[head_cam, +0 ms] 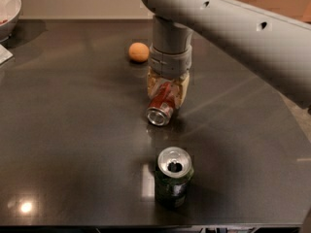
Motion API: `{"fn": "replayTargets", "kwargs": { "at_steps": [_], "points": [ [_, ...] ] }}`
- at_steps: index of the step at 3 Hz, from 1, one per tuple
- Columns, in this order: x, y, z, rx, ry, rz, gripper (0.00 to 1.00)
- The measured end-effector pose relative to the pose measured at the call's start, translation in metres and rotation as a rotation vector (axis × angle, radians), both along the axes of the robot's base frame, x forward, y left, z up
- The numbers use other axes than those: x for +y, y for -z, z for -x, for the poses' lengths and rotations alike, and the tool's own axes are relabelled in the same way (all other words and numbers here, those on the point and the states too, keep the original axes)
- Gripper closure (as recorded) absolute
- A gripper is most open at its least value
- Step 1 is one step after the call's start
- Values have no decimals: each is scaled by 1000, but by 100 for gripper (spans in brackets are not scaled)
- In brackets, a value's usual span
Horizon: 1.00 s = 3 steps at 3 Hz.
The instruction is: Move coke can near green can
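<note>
The coke can (161, 108), red with a silver end, lies on its side on the dark table (73, 130), its end facing the camera. My gripper (168, 92) comes down from above with its tan fingers (153, 84) on both sides of the can's upper part. The green can (173, 176) stands upright with an open silver top, near the front edge, a short way in front of the coke can.
A small orange ball-like object (139, 52) sits behind and left of the gripper. A white bowl (8, 6) stands at the far left corner, with a pale flat item (4, 55) beside it. The table's right edge runs diagonally.
</note>
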<state>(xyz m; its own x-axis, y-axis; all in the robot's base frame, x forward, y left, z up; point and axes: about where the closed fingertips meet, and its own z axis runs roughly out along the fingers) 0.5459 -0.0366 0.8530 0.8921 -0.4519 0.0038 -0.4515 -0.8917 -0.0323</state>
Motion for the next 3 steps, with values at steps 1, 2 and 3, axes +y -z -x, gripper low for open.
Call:
{"fn": "replayTargets", "kwargs": {
  "at_steps": [1,2,3],
  "points": [
    [-8,-7,11,-9,-6,11,80],
    [-14,-13,31,-25,14,9,100],
    [-20,-19,57,-20,63,-7,100]
  ]
}}
